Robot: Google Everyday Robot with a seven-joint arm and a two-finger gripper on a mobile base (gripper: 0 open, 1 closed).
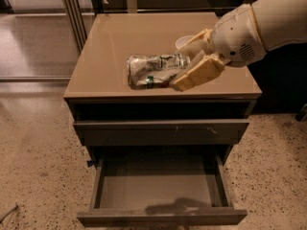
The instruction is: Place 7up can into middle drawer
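The 7up can [154,70], silver with green print and dented, lies sideways in my gripper [185,65]. The pale fingers [197,72] are shut on its right end. The can hangs in the air above the front part of the cabinet top [110,42]. The middle drawer [162,217] is pulled out wide open below, with a bare grey floor that carries the shadow of the arm near its front. The white arm reaches in from the upper right.
A white bowl [182,41] sits on the cabinet top behind the gripper, mostly hidden. A shut drawer front with small pale scratches [161,130] lies between the top and the open drawer. Speckled floor surrounds the cabinet; a glass partition stands at left.
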